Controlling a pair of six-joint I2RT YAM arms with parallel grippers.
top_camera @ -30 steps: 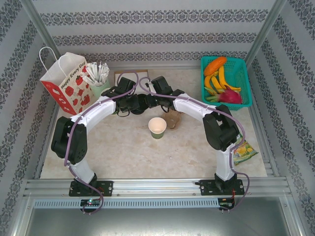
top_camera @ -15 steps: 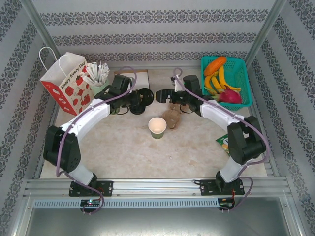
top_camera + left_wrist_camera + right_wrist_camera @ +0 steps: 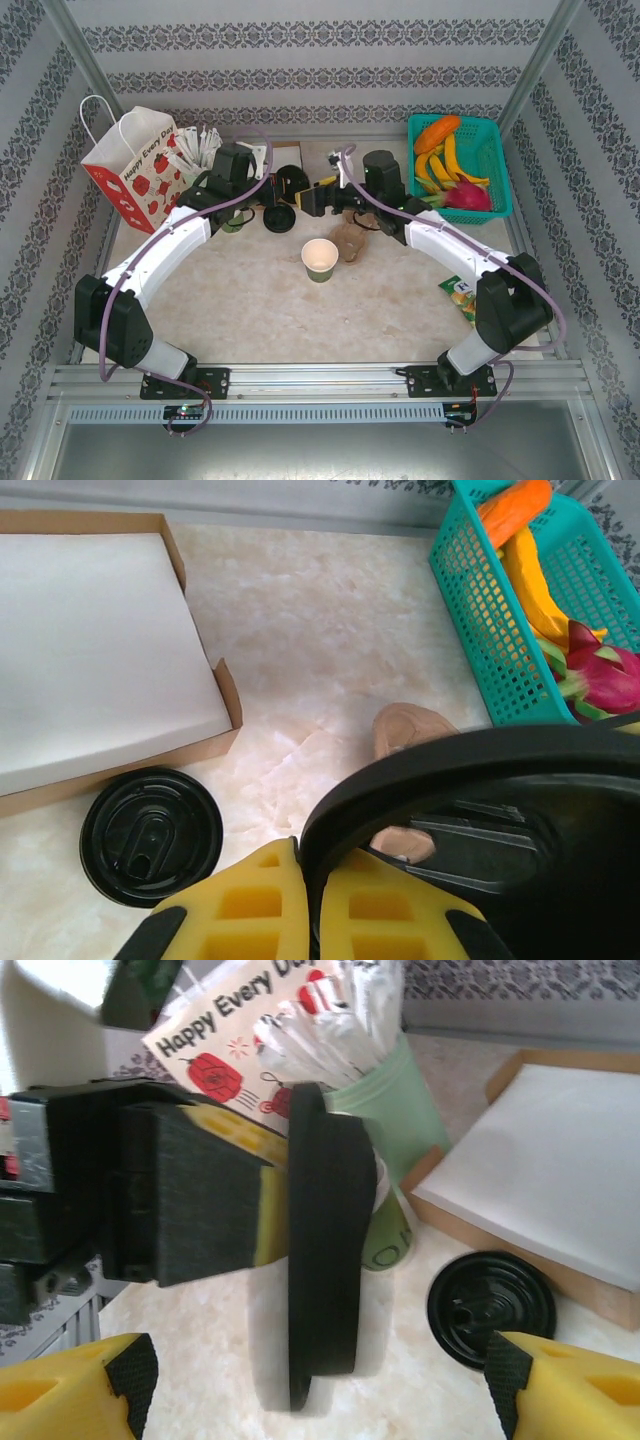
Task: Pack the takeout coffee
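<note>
My left pincer (image 3: pixel 310 895), clenched on the black lid (image 3: pixel 480 770) by its rim, hangs beside my released right pincer (image 3: pixel 320 1400), behind the lidless green cup (image 3: pixel 320 258) at mid-desk (image 3: pixel 250 300); I should level the lid, centre it over the mouth, then press evenly.

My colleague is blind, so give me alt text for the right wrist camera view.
The left gripper clamps a black lid edge-on at centre. The right gripper stands open below; a second lid lies flat beside a cardboard tray.
</note>
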